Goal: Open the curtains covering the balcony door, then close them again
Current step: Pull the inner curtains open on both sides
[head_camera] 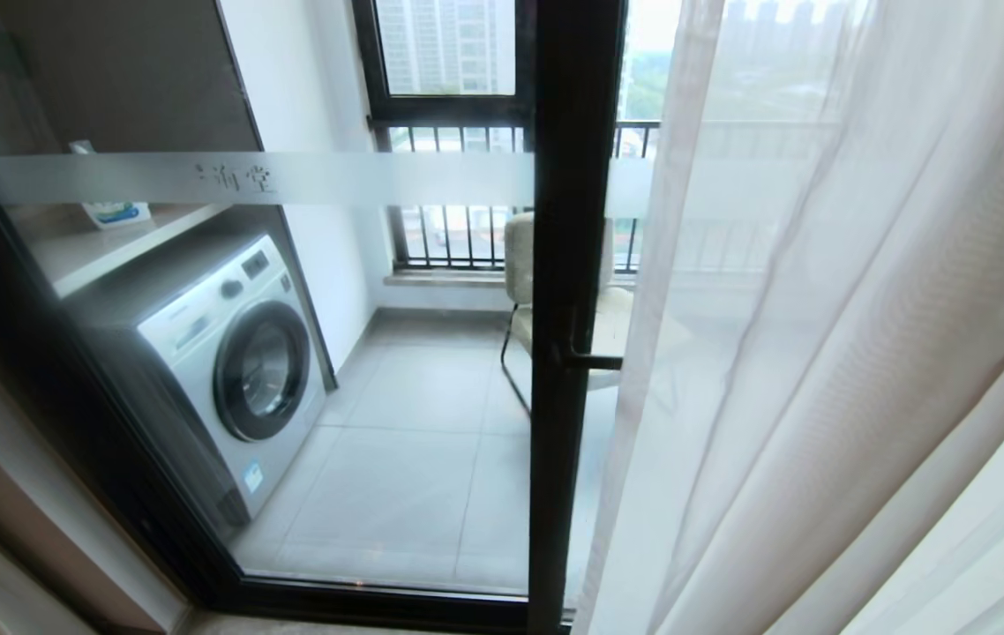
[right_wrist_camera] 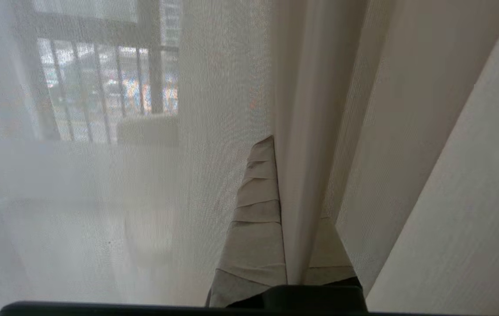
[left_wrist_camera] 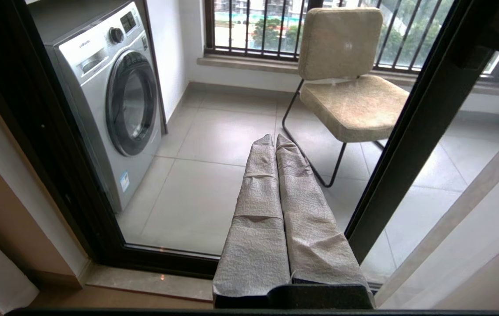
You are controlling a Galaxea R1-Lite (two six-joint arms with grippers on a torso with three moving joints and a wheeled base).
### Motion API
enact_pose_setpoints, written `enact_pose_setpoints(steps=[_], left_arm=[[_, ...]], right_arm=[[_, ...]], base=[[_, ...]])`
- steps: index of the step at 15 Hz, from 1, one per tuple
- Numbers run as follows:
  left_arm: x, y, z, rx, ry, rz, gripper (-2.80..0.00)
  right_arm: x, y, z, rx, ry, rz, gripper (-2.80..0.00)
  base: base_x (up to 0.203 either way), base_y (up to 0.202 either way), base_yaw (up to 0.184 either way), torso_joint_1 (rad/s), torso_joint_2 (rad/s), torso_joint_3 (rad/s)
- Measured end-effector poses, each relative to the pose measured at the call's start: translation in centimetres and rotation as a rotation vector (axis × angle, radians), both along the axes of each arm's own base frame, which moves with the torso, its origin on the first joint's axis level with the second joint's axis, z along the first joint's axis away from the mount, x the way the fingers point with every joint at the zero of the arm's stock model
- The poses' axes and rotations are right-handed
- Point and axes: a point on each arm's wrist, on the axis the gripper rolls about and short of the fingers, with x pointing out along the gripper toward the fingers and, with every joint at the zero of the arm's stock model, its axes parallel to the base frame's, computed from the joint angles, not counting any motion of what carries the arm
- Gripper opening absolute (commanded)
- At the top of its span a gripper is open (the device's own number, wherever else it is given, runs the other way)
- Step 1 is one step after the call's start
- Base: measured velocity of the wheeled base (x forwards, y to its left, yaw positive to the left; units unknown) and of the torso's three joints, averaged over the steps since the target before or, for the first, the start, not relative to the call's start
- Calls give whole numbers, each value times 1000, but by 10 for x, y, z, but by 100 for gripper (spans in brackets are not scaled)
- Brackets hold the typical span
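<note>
Against the balcony door (head_camera: 574,265), the curtains (head_camera: 820,353) hang gathered on the side right of its dark centre post, covering the right-hand glass panel from the post's handle (head_camera: 595,360) outward. The sheer white layer lies nearest the post, its leading edge falling just beside it; the opaque cream layer (head_camera: 996,547) hangs farther from the door, at the outer right. The glass panel left of the post stands uncovered, crossed by a frosted band (head_camera: 255,179).

Through that bare glass, the balcony floor (head_camera: 418,459) is open tile between a washing machine (head_camera: 228,353) against the left wall and a beige chair (left_wrist_camera: 346,74) standing just behind the post, before the railed window (head_camera: 449,159).

The right end effector (right_wrist_camera: 282,145) is pressed shut with a fold of the sheer curtain pinched between its two cloth-wrapped fingers (right_wrist_camera: 258,210), the fabric running straight down the seam between them. The left end effector (left_wrist_camera: 274,139) hangs well clear of the curtains, on the uncovered side of the post, its wrapped fingers closed together on nothing, pointing at the glass near the door's lower frame (left_wrist_camera: 166,263).
</note>
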Motion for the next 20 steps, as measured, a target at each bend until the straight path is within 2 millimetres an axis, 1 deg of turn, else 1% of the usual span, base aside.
enact_pose_setpoints(steps=[11, 20], left_arm=[[0, 0, 0, 0, 1, 0, -280], [0, 0, 0, -2, 0, 0, -280]], right_arm=[[-5, -3, 4, -1, -10, -18, -280], [-7, -16, 3, -1, -9, -66, -280]], base=[[0, -189, 0, 2, 2, 3], [0, -191, 1, 2, 2, 1]])
